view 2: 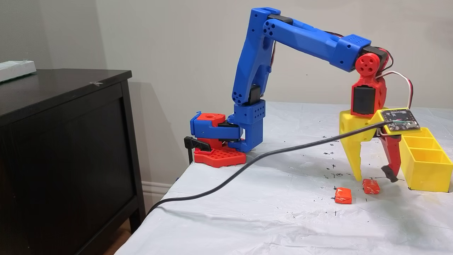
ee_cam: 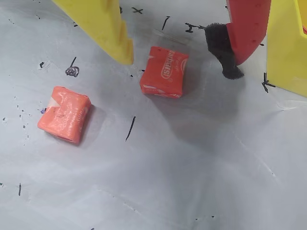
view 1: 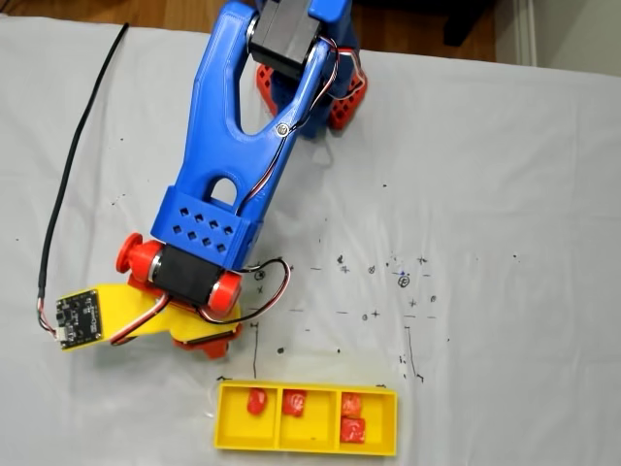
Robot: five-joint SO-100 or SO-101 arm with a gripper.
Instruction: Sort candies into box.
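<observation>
Table [view 2: 247, 219] under white cover, pen-marked. On it: yellow box [view 2: 423, 173] far right of side fixed view, two loose candies [view 2: 343, 195] [view 2: 371, 186] lower right, black cable [view 2: 230, 177], arm base [view 2: 216, 156] centre.

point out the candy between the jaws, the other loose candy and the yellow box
candy between the jaws [ee_cam: 164, 72], wrist view, printed top face
other loose candy [ee_cam: 64, 114], wrist view, middle of wrapper
yellow box [view 2: 423, 171], a fixed view, near side wall

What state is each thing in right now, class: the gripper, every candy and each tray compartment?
Yellow and red two-finger gripper: open, straddling one sweet.
Orange wrapped candy with white print: on the table, between the fingers, ungripped.
Second orange wrapped candy: loose on the table, apart.
Bright yellow three-compartment plastic tray: in a fixed view, left compartment one candy, middle one, right two.
</observation>
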